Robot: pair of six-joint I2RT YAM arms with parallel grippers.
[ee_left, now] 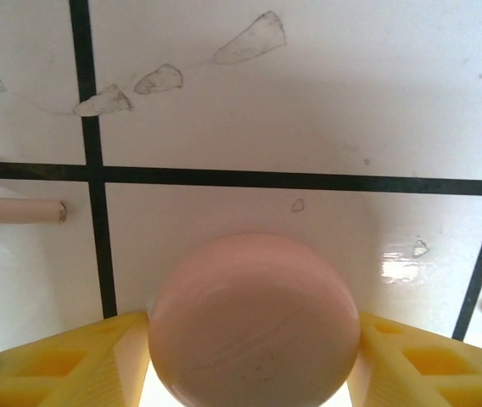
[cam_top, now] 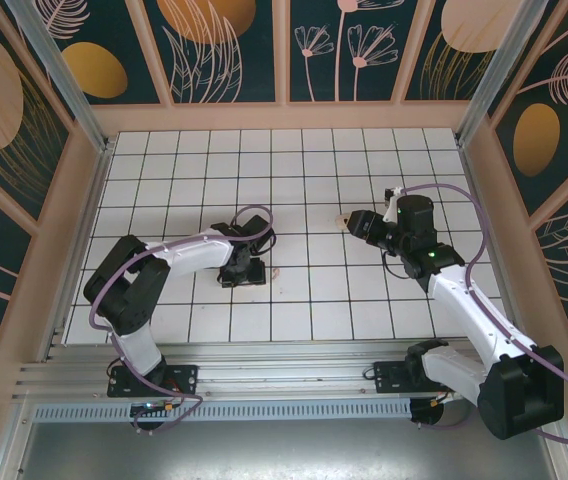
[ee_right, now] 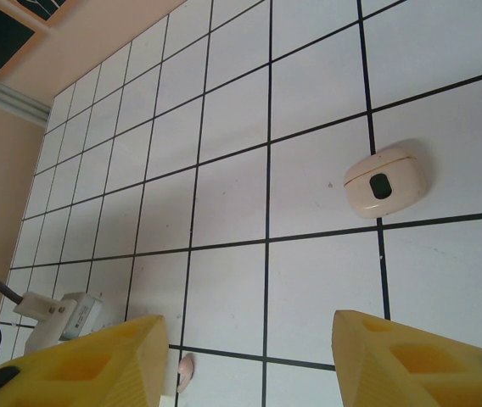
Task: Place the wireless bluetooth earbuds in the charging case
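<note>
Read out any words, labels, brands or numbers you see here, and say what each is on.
No readable text anywhere.
The charging case in the left tool is plain pink.
The pale pod on the table bears only a dark oval, no letters.
The wall panels carry leaf patterns, no writing.

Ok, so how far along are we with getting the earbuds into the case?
Done: nothing visibly; earbuds lie loose on the table. In hand: the left gripper clamps the round pink charging case, hollows not showing. To do: the open, empty right gripper likely fetches each earbud and seats it.
</note>
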